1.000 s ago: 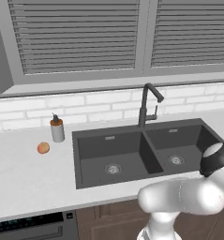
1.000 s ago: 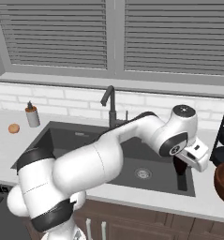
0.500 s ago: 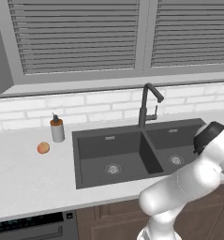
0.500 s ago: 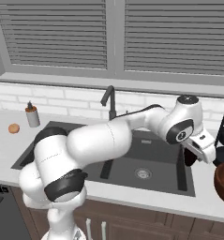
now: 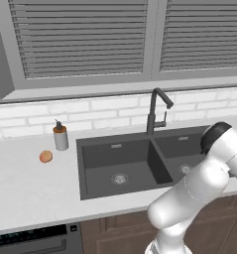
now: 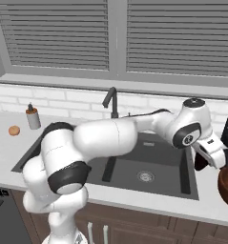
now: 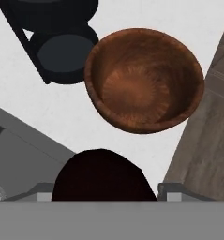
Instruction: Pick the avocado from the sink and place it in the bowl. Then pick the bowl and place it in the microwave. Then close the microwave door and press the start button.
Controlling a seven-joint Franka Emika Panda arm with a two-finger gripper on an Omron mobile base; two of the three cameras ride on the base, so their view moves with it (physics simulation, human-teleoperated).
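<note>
Over the white desk (image 7: 48, 117) beside the bowl (image 7: 144, 79), my claw (image 7: 101, 190) grips the avocado (image 7: 101, 176), near the bowl's rim; I should centre above the hollow before letting go.

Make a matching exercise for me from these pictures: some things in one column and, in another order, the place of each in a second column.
Things:
1. near-black pear-shaped avocado
2. deep reddish-brown wooden bowl
3. small round orange fruit
4. tall black curved faucet

Places:
A. on the white counter, left of the dark grey sink, near the dispenser bottle
B. between the fingers of the gripper
C. behind the sink, at the divider between its basins
D. on the white counter, right of the sink

Pairs: 1-B, 2-D, 3-A, 4-C
</note>
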